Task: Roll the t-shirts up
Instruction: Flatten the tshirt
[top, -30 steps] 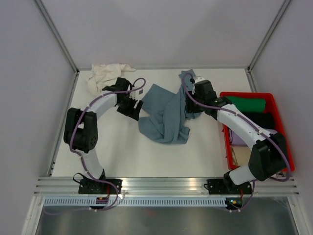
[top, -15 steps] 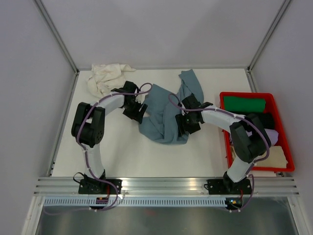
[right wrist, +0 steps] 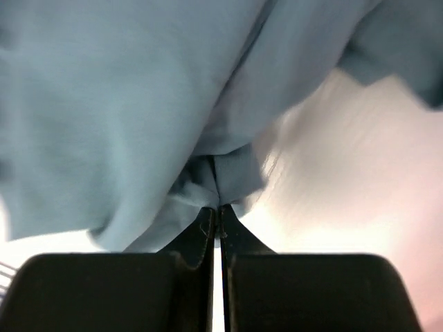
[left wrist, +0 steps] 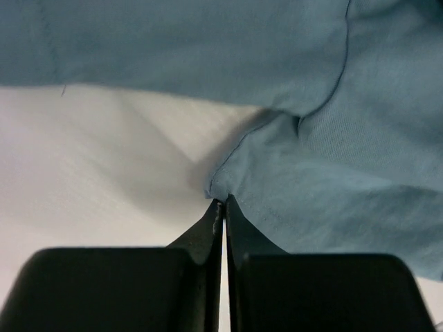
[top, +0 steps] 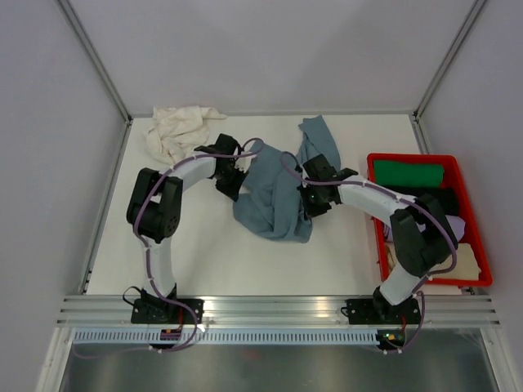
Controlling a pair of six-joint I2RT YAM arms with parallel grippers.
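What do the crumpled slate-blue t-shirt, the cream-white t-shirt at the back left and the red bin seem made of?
The slate-blue t-shirt: soft matte knit, likely cotton; limp folds, a stitched seam in the left wrist view. The cream-white t-shirt: similar matte cloth, bunched in wrinkles; weave too small to tell. The red bin: probably rigid plastic; straight, smooth rim.
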